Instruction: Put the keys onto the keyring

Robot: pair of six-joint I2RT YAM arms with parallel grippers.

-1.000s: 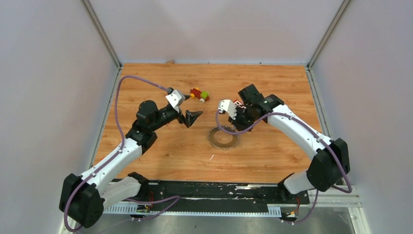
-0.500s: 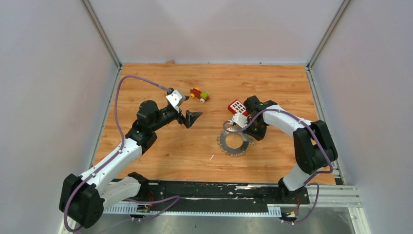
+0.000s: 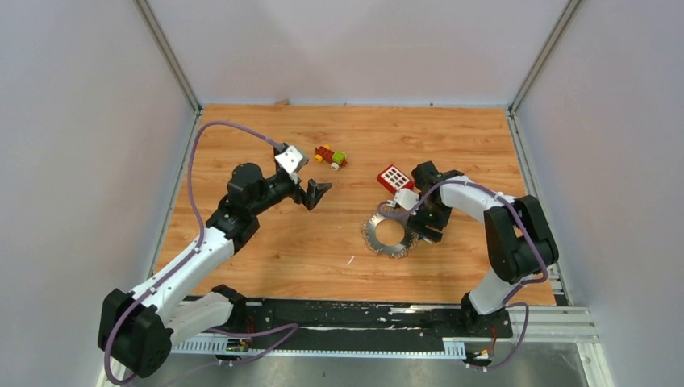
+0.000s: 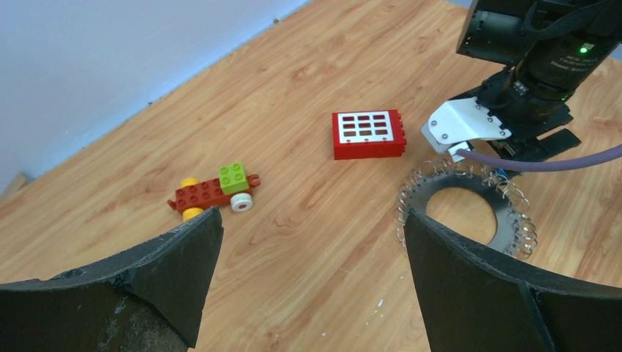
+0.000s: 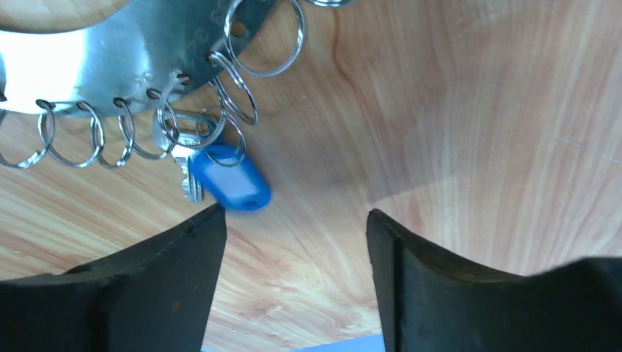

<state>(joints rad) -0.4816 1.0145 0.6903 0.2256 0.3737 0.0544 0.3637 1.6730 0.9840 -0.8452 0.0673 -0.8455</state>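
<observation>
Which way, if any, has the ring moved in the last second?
Yes. The ring slid right and a little nearer the camera, away from the toy car, which stayed put.

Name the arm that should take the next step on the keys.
Right. The right hand, open, hangs low beside the keyring, with the blue key tag just ahead of it. The left hand, also open, hovers well away near the toy car, so it would likely need a longer reach.

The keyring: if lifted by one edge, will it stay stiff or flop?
The keyring looks like a flat metal plate, so probably stiff. Its loose rings and the blue tag would likely swing. Lying flat, it should slide, not roll.
</observation>
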